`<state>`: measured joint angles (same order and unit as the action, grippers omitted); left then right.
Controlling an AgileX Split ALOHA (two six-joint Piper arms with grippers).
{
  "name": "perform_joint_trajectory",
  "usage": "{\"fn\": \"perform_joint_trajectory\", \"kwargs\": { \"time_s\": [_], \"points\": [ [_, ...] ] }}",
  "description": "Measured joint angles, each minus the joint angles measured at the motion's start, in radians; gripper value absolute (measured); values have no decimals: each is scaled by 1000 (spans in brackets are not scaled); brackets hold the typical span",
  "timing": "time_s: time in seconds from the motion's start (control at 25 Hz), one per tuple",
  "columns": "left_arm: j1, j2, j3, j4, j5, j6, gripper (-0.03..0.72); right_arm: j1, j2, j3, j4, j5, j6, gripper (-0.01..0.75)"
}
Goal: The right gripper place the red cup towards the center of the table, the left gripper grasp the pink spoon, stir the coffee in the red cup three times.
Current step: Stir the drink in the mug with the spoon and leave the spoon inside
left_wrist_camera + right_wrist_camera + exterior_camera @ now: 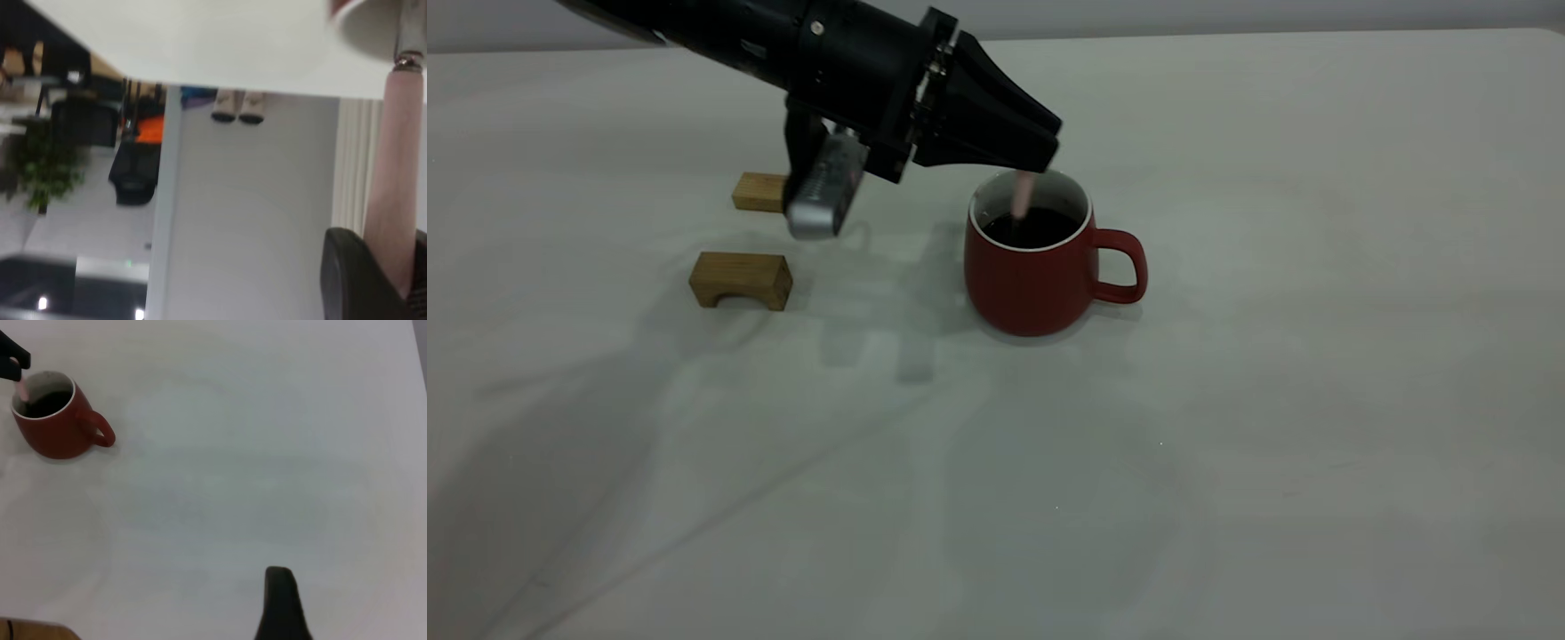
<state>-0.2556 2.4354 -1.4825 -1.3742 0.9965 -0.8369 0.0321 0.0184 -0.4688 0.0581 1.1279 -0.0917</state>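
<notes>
**Desk:** Now, what does the caption say for this one?

**Photographer:** Left gripper (1040, 164) hangs over the red cup (1032, 276), jaws closed on the pink spoon (1023, 196), whose handle stands nearly upright with its lower end dipped into the coffee (1036, 229). The cup sits on the bench (1316, 400) near the middle, handle turned away from the arm. Two wooden blocks (741, 279) lie well apart from it, on the arm's side.

**Desk:** And the other arm?

**Photographer:** Right gripper (280, 607) is parked far from the cup. Only one dark finger shows in its own camera, but those jaws stand open.

**Desk:** Step in hand?

**Photographer:** Stirring, by my reading. To do it well, I'd judge the arm should hold its height, trace small circles inside the white rim and stay off the wall, since a knock could shove or tip a full cup. Slow turns would keep the dark liquid from slopping over. The grip sits high on the handle, so the spoon might swivel if the bowl drags along the bottom.

**Desk:** Any brand, label, lettering?

**Photographer:** None readable. Cup, blocks and spoon are plain; the silver camera module (823, 197) under the arm shows no legible mark.
</notes>
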Motion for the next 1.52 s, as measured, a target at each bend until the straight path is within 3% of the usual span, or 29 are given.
{"fn": "perform_joint_trajectory", "kwargs": {
  "time_s": [0.2,0.48,0.8,0.88,1.08,1.2,1.36,1.52],
  "points": [
    [-9,7,0,-27,-28,54,178,0,0,0,0,0,0,585],
    [-32,25,0,-9,59,73,178,0,0,0,0,0,0,585],
    [-29,6,-1,26,-3,72,180,0,0,0,0,0,0,585],
    [-29,4,-1,27,-16,72,216,0,0,0,0,0,0,585],
    [-28,9,-18,68,-39,72,470,0,0,0,0,0,0,585],
    [-27,6,-55,134,-25,70,562,0,0,0,0,0,0,585],
    [-27,4,-156,297,74,32,579,0,0,0,0,0,0,585],
    [-27,-8,-317,570,171,-11,566,0,0,0,0,0,0,585]
  ]
}}
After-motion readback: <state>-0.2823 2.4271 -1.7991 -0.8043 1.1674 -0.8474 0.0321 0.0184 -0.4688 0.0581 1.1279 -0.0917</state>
